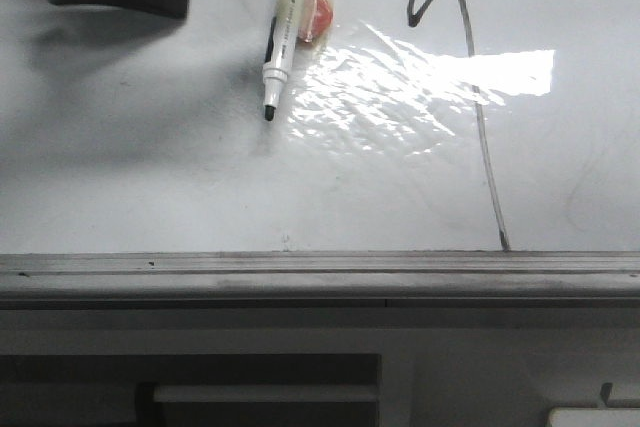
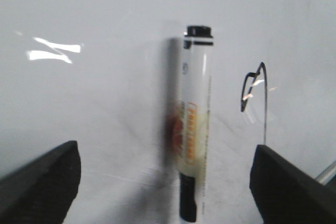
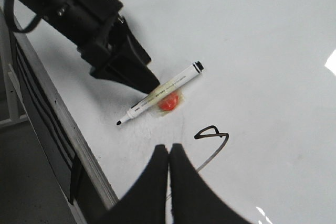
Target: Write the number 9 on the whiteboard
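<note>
- Hanging with fingers spread wide and holding nothing, left gripper (image 2: 165, 182) straddling the marker (image 2: 193, 124) without touching it; seen in the right wrist view, dark fingers (image 3: 126, 64) stand just beside the barrel.
- Pressed together with no gap and nothing between the fingers, right gripper (image 3: 169, 182), poised above the near edge of the board, close to the drawn figure.
- Lying flat and uncapped on the whiteboard (image 1: 150, 177), white marker (image 1: 280, 42) with black tip pointing toward the near rail (image 1: 300, 265), cap end far; a small orange-red piece with clear tape (image 1: 316, 15) sits touching its right side.
- Judged light, rigid and smooth, so prone to roll or skid on the glossy surface; best taken across the middle of the barrel, clear of the wet tip and of the taped piece.
- Sitting to the right of the marker, well apart from it, the number 9 (image 1: 470, 77): a small pointed loop at the far end, a long thin tail curving down to the near rail.
- Appearing complete as a figure, though faint along the tail where glare crosses it.
- Judged hard, slick and stiff for the board itself; fresh ink likely to smear if a finger drags over the stroke, so worth keeping both arms off the right half.
</note>
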Tool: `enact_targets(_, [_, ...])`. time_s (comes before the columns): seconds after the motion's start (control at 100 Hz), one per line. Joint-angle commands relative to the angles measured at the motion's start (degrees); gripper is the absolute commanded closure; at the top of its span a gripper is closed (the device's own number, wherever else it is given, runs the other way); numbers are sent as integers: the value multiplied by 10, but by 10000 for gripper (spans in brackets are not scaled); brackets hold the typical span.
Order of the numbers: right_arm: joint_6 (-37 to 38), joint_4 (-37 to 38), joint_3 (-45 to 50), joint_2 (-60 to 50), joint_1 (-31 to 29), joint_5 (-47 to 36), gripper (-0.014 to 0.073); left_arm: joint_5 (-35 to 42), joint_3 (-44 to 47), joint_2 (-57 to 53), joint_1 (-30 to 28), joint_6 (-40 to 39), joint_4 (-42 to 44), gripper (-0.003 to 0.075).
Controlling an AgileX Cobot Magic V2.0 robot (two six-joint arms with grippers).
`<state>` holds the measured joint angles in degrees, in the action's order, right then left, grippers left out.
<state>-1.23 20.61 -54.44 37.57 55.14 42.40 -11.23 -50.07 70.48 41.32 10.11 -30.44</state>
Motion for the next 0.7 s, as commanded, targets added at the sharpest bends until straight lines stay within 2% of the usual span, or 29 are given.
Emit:
enact_targets(0.0, [16,25,6,-29,-4,-33,651,11,-11,-74,-5,14,25,174])
enact_targets(0.03, [25,31,19,-48,-4,-37,651,0,-7,-98,-5,13,35,196])
enact_targets(0.11, [54,66,65,-97,-4,-42,651,-28,8,-169,-5,13,65,315])
enact_targets(0.22, [118,105,150,-186,-4,-39,651,-66,43,-264,-5,13,100,538])
enact_targets(0.32, [129,104,210,-256,-4,-37,652,-78,82,-339,-5,13,108,745])
enact_targets(0.5, [129,100,269,-330,-4,-51,656,-78,138,-421,-5,13,108,741])
enact_targets(0.69, [129,100,274,-337,-4,-25,656,-76,163,-434,-5,13,108,741])
